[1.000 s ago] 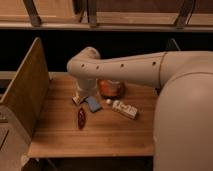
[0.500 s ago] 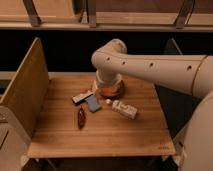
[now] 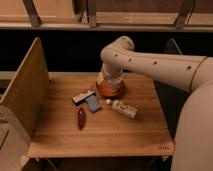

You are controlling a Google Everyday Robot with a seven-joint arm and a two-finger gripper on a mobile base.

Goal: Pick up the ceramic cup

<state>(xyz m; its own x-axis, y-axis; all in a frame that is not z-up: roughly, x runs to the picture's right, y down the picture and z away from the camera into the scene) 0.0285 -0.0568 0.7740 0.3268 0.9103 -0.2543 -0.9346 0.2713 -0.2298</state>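
Wooden table [image 3: 125, 142]; white box [image 3: 124, 108], dark red stick [image 3: 81, 118], blue block [image 3: 93, 103], dark bar [image 3: 83, 96] mid-table; wooden panel [image 3: 25, 90] left.

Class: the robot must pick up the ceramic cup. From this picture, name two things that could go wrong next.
The gripper sits right over the ceramic cup, hiding much of it, so a grasp on the glossy wall might slip.
The white box and blue block lie close in front; a dragged cup could knock them.

Wooden worktop [image 3: 110, 137] carries: ceramic cup [image 3: 110, 90] far centre, claw [image 3: 111, 81] down over it. White box [image 3: 124, 109] right of centre; blue pad [image 3: 93, 103] touching dark bar [image 3: 83, 96], left; dark red stick [image 3: 81, 118] nearest.
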